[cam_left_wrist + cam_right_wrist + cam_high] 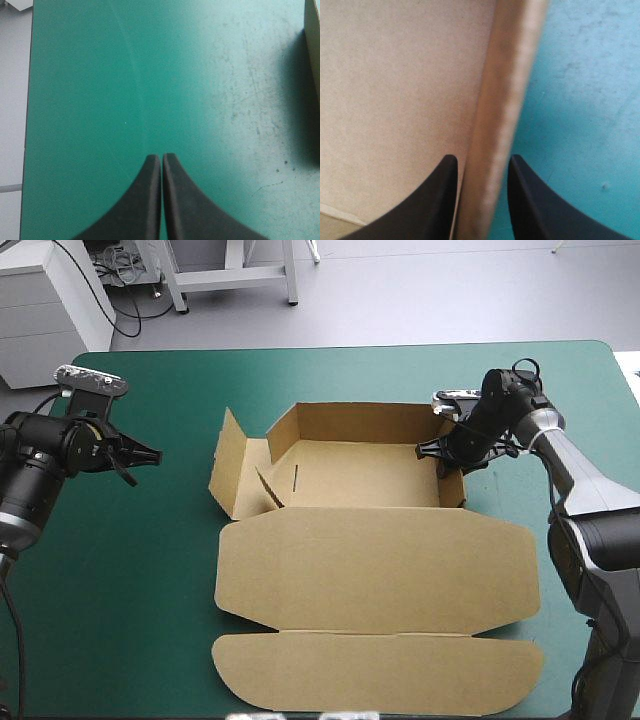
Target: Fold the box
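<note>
high view: the box (300, 475) sits in the middle of the table (130, 580), half made. its back wall (360, 422) and right wall (452, 490) stand up, the left wall (228, 465) leans outward toward the table's left edge, and the lid (380, 570) lies flat toward the near edge. the right gripper (445, 452) reaches down over the right wall near the box's far right corner, probably to press or keep that wall upright. the left gripper (150, 455) hangs over bare cover near the table's left edge, well apart from the box (idle, by the look of it).

left wrist view: the left gripper's black fingers meet in one pointed arch, clenched on nothing. teal-green cover lies under it, and only a sliver of brown board shows off to one side, so this arm is parked clear of the work.

right wrist view: the right gripper straddles the raised wall, one finger (437, 200) inside over the box floor and the other outside over the cover, closed in on the board between them. that pinch is likely holding the wall square. judging by the splayed left wall, that side remains to be raised.
</note>
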You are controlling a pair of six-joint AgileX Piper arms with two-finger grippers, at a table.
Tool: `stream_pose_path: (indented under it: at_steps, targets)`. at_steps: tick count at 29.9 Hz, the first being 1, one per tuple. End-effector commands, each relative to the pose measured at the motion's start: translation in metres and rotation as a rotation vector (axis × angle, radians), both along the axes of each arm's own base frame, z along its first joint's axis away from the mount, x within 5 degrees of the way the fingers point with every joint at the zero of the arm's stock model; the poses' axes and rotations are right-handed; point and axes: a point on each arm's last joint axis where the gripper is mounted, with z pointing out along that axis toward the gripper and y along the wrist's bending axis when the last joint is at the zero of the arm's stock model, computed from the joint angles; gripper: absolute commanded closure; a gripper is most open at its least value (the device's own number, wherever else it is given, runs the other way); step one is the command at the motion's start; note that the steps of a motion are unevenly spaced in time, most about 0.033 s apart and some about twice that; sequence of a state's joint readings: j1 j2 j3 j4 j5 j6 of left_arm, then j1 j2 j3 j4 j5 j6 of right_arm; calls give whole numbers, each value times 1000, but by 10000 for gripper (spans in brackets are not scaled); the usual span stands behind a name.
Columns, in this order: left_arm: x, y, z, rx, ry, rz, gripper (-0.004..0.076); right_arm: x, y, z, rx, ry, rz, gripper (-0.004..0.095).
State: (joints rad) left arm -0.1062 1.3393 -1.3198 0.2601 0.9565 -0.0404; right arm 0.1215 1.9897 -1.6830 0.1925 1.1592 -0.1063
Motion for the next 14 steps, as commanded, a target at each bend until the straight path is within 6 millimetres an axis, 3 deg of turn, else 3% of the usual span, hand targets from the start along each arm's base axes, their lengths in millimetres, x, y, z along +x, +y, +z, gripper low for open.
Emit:
stream_pose_path:
  at_steps: [1, 6, 10, 14]
  targets:
    - [-6, 1, 20, -2, -94, -5, 729, -3, -3, 29, -13, -72, 9, 927]
    - [-6, 1, 20, -1, -90, -3, 728, -1, -4, 50, -14, -120, 10, 887]
    - [-6, 1, 19, 2, -88, -3, 728, -1, -4, 70, 0, -174, -17, 676]
    - [-4, 1, 17, 6, -77, 0, 728, -3, -4, 75, 0, -187, -39, 494]
